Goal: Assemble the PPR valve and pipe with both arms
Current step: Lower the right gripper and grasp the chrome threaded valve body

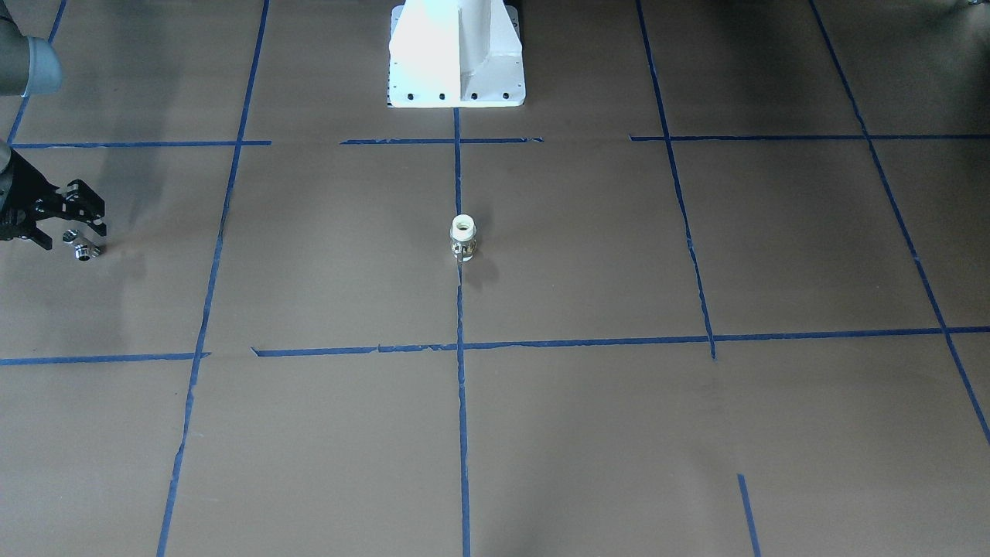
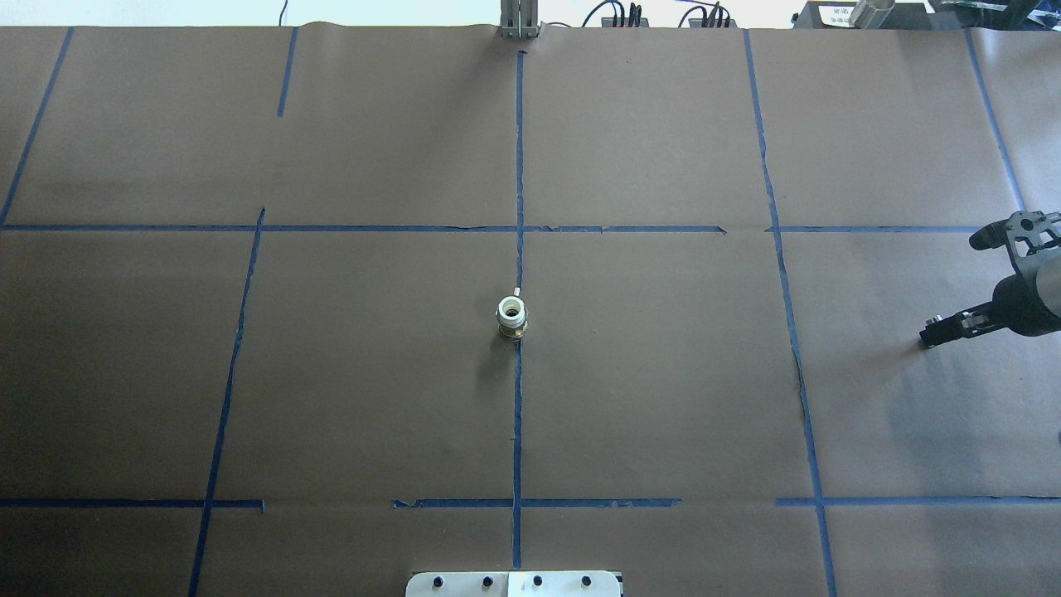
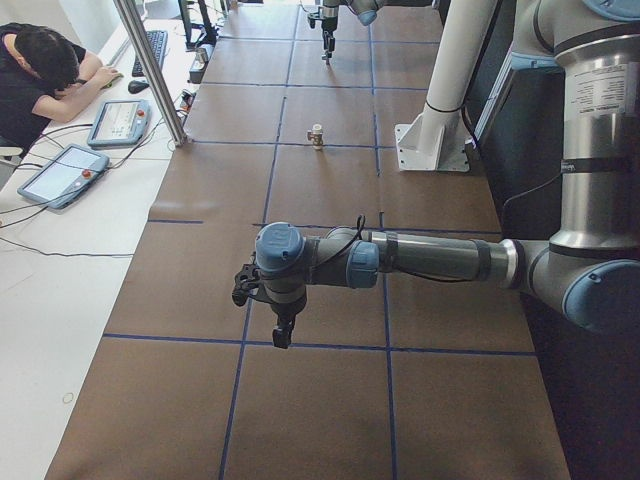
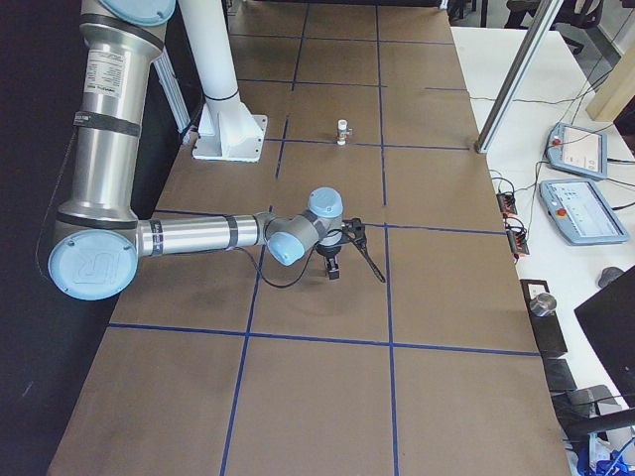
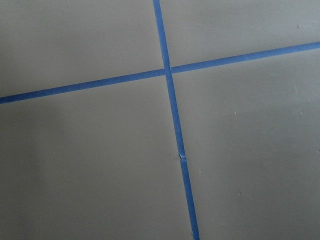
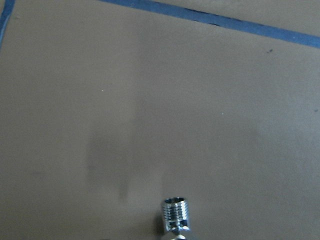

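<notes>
1. The join has not been made. The two parts are well apart, so I judge the task to be in its opening stretch.
2. The right gripper (image 1: 71, 232) is low over the table at the end of the right arm (image 4: 198, 236). A chrome threaded fitting (image 1: 82, 249) is right at its fingertips. In the right wrist view the threaded end points away from the gripper, at the bottom centre of the picture.
3. The jaws are not yet clamped on that fitting, only standing open around it. The front view shows the fingers apart, and the piece is resting on the table.
4. The other part is a white-topped brass fitting (image 1: 463, 237), standing upright on the centre tape line. It is well away from the right gripper, towards the middle of the table, and nothing is touching it.
5. The left gripper (image 3: 283, 340) points down from the left arm (image 3: 430, 258), also well apart from the white-topped fitting. Its wrist view shows only bare table (image 5: 90, 165) and crossed blue tape (image 5: 168, 71). I cannot tell whether it is spread or closed, and I see nothing in it.
6. As I judge it, these steps are left:
   - Secure the chrome piece.
   - Have the left arm take up the white-topped one.
   - Bring the two together in line and screw them home.
</notes>
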Motion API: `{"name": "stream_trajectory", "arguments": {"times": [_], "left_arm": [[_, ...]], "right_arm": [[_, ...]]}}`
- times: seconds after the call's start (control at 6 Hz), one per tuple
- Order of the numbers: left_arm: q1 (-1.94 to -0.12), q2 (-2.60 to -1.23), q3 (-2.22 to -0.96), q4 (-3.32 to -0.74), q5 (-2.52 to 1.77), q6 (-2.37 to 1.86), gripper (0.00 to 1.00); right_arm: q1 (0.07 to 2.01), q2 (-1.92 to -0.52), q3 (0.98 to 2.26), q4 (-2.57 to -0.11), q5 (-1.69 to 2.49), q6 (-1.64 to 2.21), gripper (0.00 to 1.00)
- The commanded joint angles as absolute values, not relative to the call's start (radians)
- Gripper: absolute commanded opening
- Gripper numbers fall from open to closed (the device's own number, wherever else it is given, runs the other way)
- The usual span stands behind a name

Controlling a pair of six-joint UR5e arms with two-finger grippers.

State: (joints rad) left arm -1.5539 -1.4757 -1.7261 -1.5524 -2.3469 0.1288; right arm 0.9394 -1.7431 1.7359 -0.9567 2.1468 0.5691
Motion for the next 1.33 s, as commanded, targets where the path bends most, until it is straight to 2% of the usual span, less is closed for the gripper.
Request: {"name": "stream_trajectory", "arguments": {"times": [0.0,0.33,0.5,0.67,1.0,1.17], "left_arm": [[-1.554,-1.476,-1.727,-1.552,-2.347,0.129,1.0],[-1.554,-1.476,-1.729,-1.552,-2.347,0.123,1.0],[-1.554,-1.476,-1.733,-1.552,-2.349,0.123,1.0],[-1.554,-1.476,-1.733,-1.552,-2.347,0.123,1.0],[-1.554,-1.476,-1.739,-1.552,-2.349,0.121,1.0],[-1.554,-1.476,-1.743,-1.552,-2.349,0.12,1.0]], "right_arm": [[0.936,-1.741,1.73,-0.957,2.145,0.537,0.81],[0.937,-1.749,1.726,-0.957,2.143,0.526,0.8],[0.937,-1.749,1.726,-0.957,2.143,0.525,0.68],[0.939,-1.747,1.726,-0.959,2.138,0.525,0.17],[0.956,-1.743,1.732,-0.956,2.12,0.522,0.02],[0.989,-1.74,1.753,-0.957,2.123,0.52,0.01]]}}
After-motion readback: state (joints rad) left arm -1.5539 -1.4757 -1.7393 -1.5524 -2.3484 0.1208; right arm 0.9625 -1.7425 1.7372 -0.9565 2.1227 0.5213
